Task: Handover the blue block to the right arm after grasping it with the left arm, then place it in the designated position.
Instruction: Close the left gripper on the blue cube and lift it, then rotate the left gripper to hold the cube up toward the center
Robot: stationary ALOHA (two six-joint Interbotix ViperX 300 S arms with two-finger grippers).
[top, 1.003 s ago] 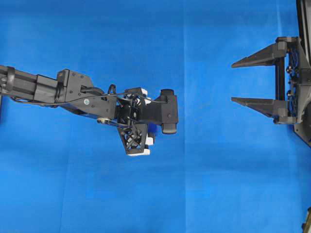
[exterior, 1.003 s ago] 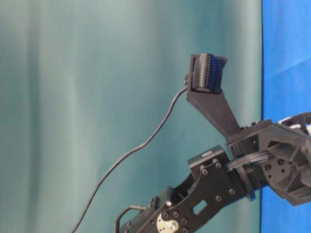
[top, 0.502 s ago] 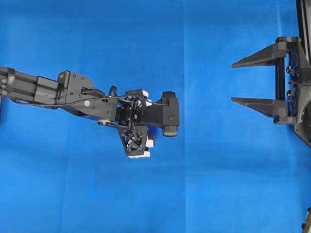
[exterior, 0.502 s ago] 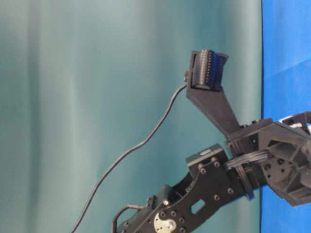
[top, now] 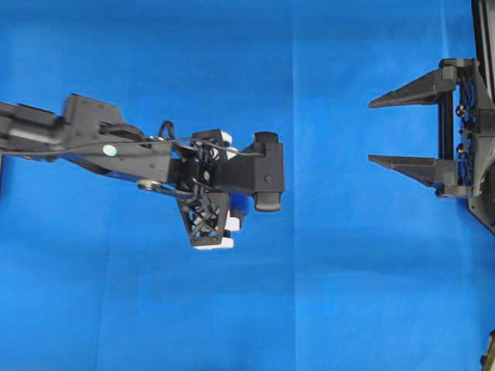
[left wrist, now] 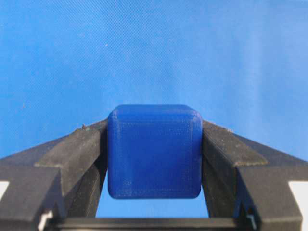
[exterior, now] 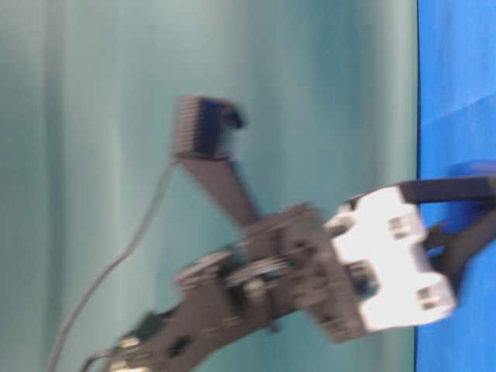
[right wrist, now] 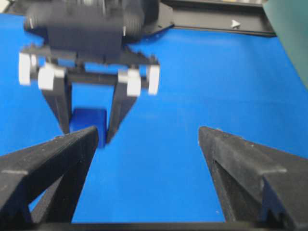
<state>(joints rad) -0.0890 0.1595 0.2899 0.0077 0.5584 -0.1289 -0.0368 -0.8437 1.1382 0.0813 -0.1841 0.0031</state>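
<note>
The left arm (top: 85, 143) reaches in from the left over the blue cloth (top: 325, 309). Its gripper (left wrist: 154, 159) squeezes the blue block (left wrist: 154, 151) between both black fingers (left wrist: 79, 154), one on each side. From the side the arm looks blurry, so its white brackets (exterior: 391, 260) are hard to see well. Far off on the right, the right arm's gripper (top: 402, 130) waits with its fingers spread wide, holding nothing.
</note>
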